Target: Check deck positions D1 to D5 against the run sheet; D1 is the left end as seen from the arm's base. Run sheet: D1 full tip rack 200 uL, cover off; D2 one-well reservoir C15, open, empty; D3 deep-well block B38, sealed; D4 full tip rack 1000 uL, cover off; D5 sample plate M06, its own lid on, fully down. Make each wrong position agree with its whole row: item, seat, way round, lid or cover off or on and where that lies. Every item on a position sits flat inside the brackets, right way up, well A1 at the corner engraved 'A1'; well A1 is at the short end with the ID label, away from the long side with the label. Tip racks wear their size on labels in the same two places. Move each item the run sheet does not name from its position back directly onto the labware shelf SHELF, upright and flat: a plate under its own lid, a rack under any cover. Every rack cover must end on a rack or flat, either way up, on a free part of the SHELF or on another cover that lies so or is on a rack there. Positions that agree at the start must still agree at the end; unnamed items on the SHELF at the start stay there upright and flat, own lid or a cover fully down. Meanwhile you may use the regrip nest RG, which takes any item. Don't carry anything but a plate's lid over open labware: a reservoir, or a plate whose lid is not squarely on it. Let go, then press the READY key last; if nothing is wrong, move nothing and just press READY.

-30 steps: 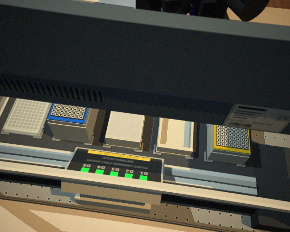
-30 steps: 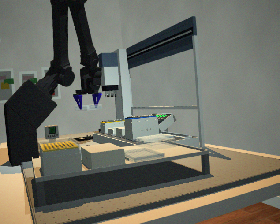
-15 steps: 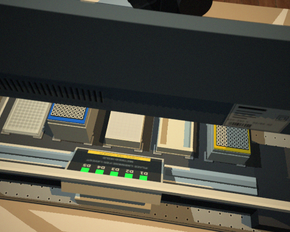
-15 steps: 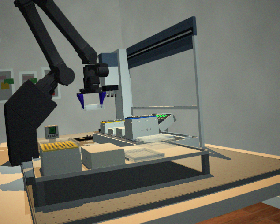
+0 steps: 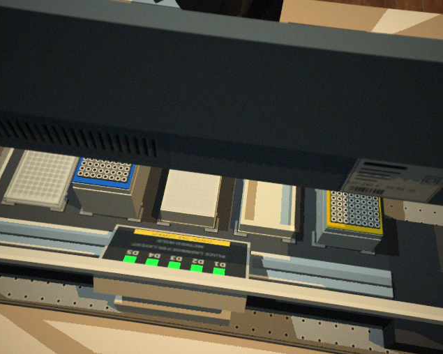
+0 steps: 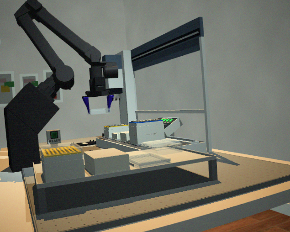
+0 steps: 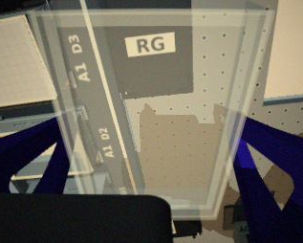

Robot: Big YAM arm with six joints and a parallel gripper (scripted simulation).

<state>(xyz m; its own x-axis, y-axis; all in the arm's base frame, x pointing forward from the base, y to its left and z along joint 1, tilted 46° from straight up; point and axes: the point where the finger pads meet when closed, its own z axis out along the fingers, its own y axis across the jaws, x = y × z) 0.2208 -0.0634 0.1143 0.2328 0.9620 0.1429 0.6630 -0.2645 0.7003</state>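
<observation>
Clear plastic: that is the lid we hold up high, flat, by its two long sides. Our gripper is clamped on it, so it stays level. Below we see the RG nest and the deck marks. We think it goes on the plate at D5.

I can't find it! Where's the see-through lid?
The gripper holds the clear lid in the air, left of the deck in the exterior view, above the RG nest.
</observation>
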